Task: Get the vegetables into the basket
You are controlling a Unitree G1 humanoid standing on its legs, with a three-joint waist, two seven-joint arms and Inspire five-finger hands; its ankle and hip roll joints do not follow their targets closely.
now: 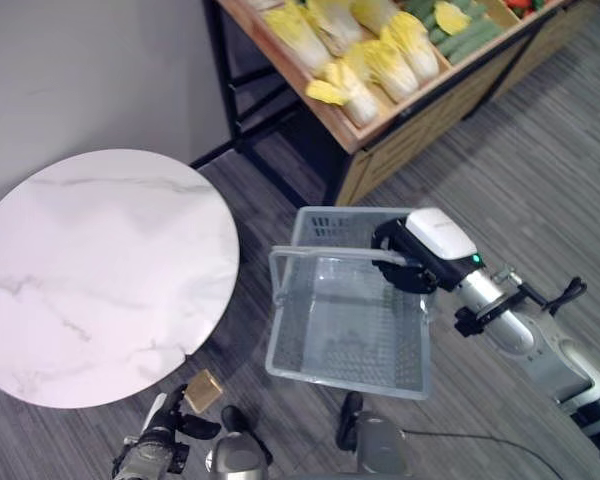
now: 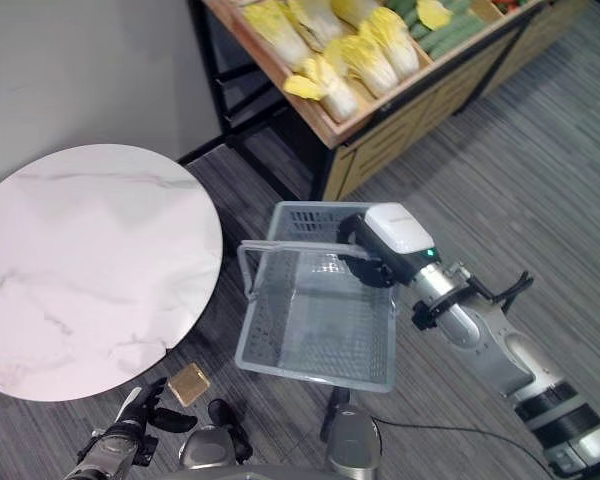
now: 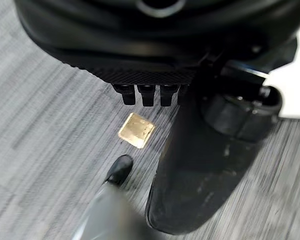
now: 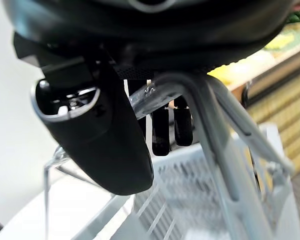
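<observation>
Pale grey plastic shopping basket point(image 1: 350, 318) empty, hanging above striped grey carpet point(image 1: 540, 190), carried by its handle point(image 2: 280, 249). Right hand point(image 1: 405, 262) curled round handle; wrist view shows fingers point(image 4: 167, 125) hooked over bar. Yellow-green cabbages point(image 1: 380, 60) and dark green cucumbers point(image 1: 465, 35) lie on wooden produce shelf point(image 1: 430, 105), well apart from basket. Left hand point(image 1: 160, 440) low beside round white marble table point(image 1: 100, 270), fingers relaxed, holding nothing. Step judged: bringing basket toward shelf. Next: get close, free hand picks vegetable.
</observation>
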